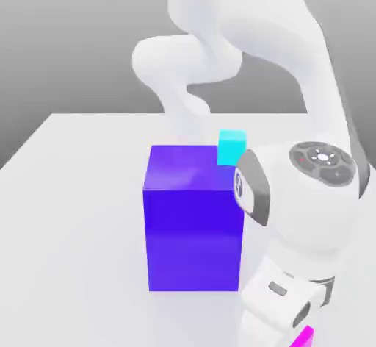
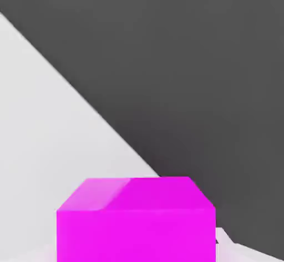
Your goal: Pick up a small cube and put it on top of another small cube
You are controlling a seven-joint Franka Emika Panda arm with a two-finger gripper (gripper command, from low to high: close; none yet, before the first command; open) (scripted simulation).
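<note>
Three blocks are before us, and the nearest one is the magenta cube (image 2: 136, 219). In the hand view it fills the lower middle of the frame, so close to the camera that it sits just at the hand. In the exterior view we see only a small magenta corner at the lower right edge of the frame, under the white hand of the arm (image 1: 294, 265). The jaws are drawn narrow, and from how near the cube stands to the hand we judge that they are closed on it, though the contact itself is hidden from us.

We judge this cube to be light and stiff. Its faces are flat and smooth, so it may slip if the hold is weak. The best place to take it is on two opposite side faces, near their middle, so that it does not turn when we lift it.

Further back, in the middle of the exterior view, a big blue block (image 1: 194, 217) stands on the white bench (image 1: 66, 191). It is much larger than the two cubes and stands under the cyan one.

Farthest, the small cyan cube (image 1: 231, 147) sits on top of the blue block, at its back right corner. We take it as the cube to stack on. Its top is small, so the placing must be well centred.
</note>
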